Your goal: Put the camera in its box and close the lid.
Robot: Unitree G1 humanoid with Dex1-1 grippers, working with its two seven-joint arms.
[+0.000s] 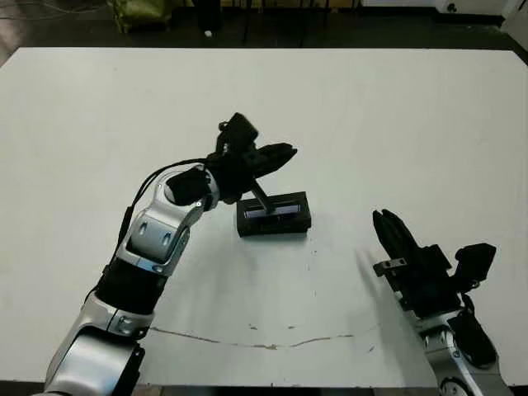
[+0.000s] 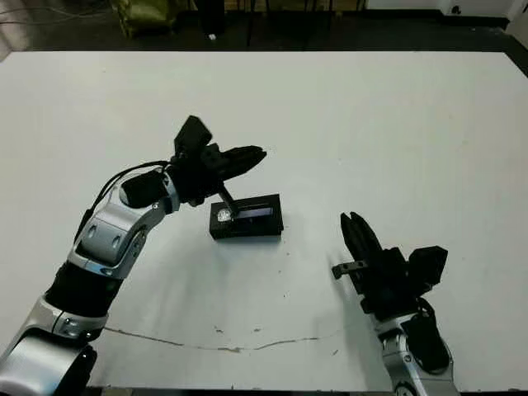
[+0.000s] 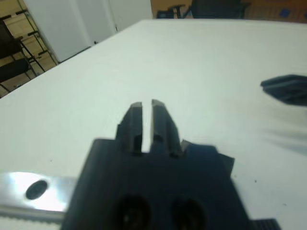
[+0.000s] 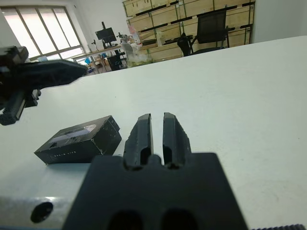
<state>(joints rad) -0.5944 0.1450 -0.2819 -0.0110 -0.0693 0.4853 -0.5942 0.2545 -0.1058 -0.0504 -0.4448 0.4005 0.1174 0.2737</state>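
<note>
At centre of white counter [image 1: 396, 124]: flat black lid with silvery stripe [image 1: 273, 211] seated on black box, apparently closed. Left gripper [image 1: 280, 153] just above, pressed together, empty. Right gripper [image 1: 384, 221] well apart, likewise pressed together. Risk: lid sitting askew, knocked by arm.

The two eye views looked from the robot's head, forward and down, and both covered the whole white table [image 1: 396, 107] with both arms. The left wrist view looked low along the left gripper [image 3: 147, 108], across the table toward a room. The right wrist view looked along the right gripper [image 4: 157, 120]; it shared the closed box [image 4: 79, 139] with the eye views.
</note>
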